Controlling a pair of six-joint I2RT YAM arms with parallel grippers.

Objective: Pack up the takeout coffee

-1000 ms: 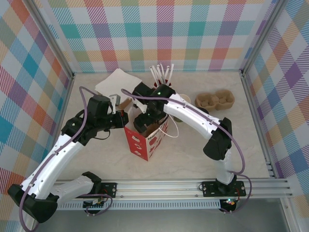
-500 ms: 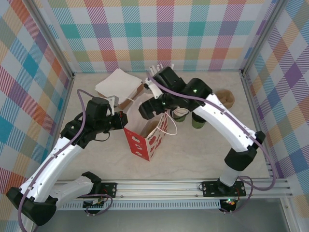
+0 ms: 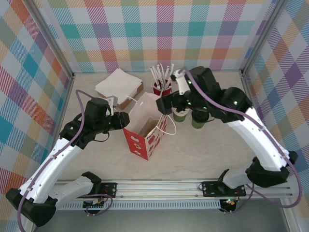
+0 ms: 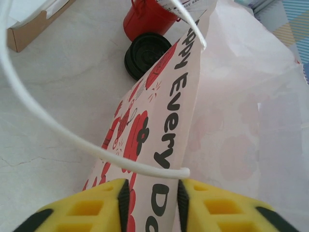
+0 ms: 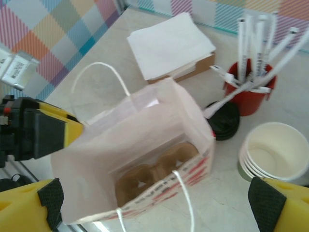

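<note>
I see the paper bag (image 5: 145, 125) holding a brown cup carrier (image 5: 149, 176). The green cups (image 5: 273, 145) stand outside it on the worktop (image 5: 222, 198), by a black lid (image 5: 224, 121). The left gripper (image 4: 152, 193) is loosened around the bag's wall, and the right gripper (image 5: 157, 198) is spread wide and empty.

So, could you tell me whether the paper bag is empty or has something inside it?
Not empty. The bag stands open at the top, and a brown cardboard cup carrier lies at its bottom.

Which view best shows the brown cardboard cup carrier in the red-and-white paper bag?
Right wrist: looks down the open bag onto the carrier. Top external catches a brown sliver in the mouth; left wrist sees the bag's outer wall.
</note>
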